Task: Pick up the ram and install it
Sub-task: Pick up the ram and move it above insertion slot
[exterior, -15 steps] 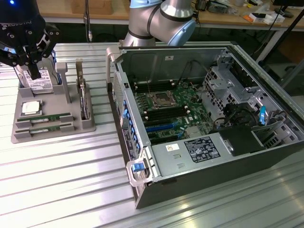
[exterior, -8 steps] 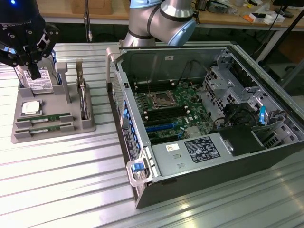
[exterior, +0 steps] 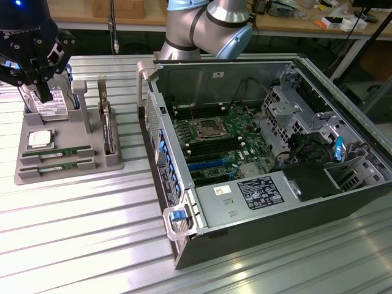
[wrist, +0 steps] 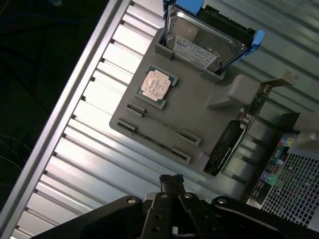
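Above the grey moulded tray (exterior: 37, 176) on the ribbed metal worktop (exterior: 92, 214), the black gripper (exterior: 44, 92) hovers closed, holding nothing. The ram (exterior: 58, 151), a thin green circuit-board stick, sits slotted in that tray. Approach seems in hand; grasping calls for parted jaws aligned along the stick.

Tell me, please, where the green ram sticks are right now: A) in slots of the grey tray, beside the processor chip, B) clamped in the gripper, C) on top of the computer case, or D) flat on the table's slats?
A: the ram sticks sit on edge in slots of the grey tray, next to the processor chip, while the gripper hovers shut and empty.
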Action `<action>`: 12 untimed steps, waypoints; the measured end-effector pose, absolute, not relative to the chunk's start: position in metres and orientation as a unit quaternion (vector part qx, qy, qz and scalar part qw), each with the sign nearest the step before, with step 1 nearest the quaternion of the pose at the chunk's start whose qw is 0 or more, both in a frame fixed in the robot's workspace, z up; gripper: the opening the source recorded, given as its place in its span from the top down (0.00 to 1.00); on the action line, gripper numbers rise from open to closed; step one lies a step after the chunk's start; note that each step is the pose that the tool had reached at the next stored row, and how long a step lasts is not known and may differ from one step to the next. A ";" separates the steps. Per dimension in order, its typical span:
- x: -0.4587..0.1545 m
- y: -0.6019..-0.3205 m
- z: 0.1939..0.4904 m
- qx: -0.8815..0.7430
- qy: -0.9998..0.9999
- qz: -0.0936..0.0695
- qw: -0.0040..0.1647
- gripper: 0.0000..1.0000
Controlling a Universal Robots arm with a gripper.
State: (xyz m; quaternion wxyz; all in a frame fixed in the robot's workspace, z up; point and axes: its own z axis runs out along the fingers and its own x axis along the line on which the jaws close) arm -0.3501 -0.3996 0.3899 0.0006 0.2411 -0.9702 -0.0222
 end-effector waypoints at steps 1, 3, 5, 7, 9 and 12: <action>-0.350 -0.400 0.390 0.245 -0.969 -0.022 0.001 0.89; -0.350 -0.400 0.390 0.250 -0.968 -0.022 0.001 0.89; -0.350 -0.400 0.390 0.254 -0.967 -0.022 0.001 0.89; -0.350 -0.400 0.390 0.259 -0.966 -0.022 0.001 0.89; -0.350 -0.400 0.390 0.263 -0.965 -0.022 0.001 0.89; -0.350 -0.400 0.390 0.291 -0.957 -0.022 0.002 0.89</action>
